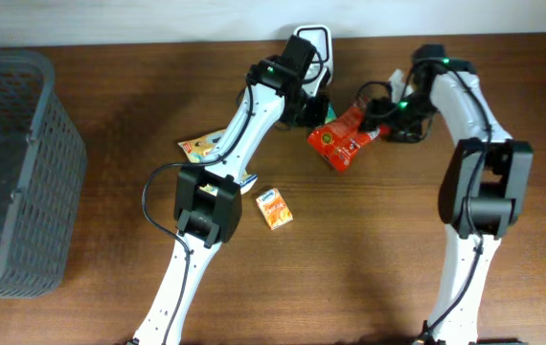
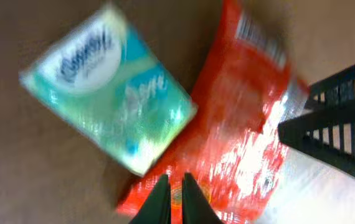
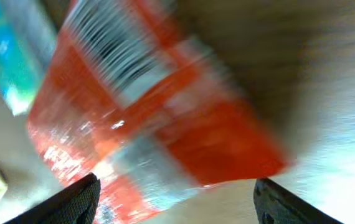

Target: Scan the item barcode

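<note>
Bag point(image 1: 343, 139), the red crinkly one, sits at about 1 o'clock on the counter point(image 1: 369, 249), right between the two arms. The left jaws are all but together with only a sliver of gap, and their tips are at the bag's near edge. To me that reads as jaws shut above the bag, not pinching it, though the blur makes it hard to be sure. The right jaws are spread wide with nothing in them, and the bag is just past their tips. From the right wrist you can see the barcode point(image 3: 112, 46) at the bag's 11 o'clock end, facing up. My guess is it's left loose on the counter to keep those stripes uncovered for the white-rimmed gadget point(image 1: 316, 36) at 12 o'clock, maybe the scanner. A teal tissue pack point(image 2: 109, 87) lies just beside the bag at its 10 o'clock and plays no part here.
</note>
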Robot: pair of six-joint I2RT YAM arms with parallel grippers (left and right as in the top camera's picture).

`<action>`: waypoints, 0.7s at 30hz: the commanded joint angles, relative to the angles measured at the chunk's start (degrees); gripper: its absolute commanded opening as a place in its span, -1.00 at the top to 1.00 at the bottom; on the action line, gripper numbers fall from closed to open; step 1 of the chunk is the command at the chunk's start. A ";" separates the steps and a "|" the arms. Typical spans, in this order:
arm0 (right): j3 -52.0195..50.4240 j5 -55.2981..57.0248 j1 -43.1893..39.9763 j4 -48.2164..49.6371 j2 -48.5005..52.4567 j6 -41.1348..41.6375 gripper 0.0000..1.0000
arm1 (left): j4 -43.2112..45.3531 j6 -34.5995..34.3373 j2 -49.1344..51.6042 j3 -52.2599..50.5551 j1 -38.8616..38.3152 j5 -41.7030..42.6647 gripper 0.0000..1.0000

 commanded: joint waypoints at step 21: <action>-1.92 -6.16 5.31 -3.69 0.20 -0.52 0.24 | -15.80 -2.32 8.66 1.11 -1.05 1.92 0.99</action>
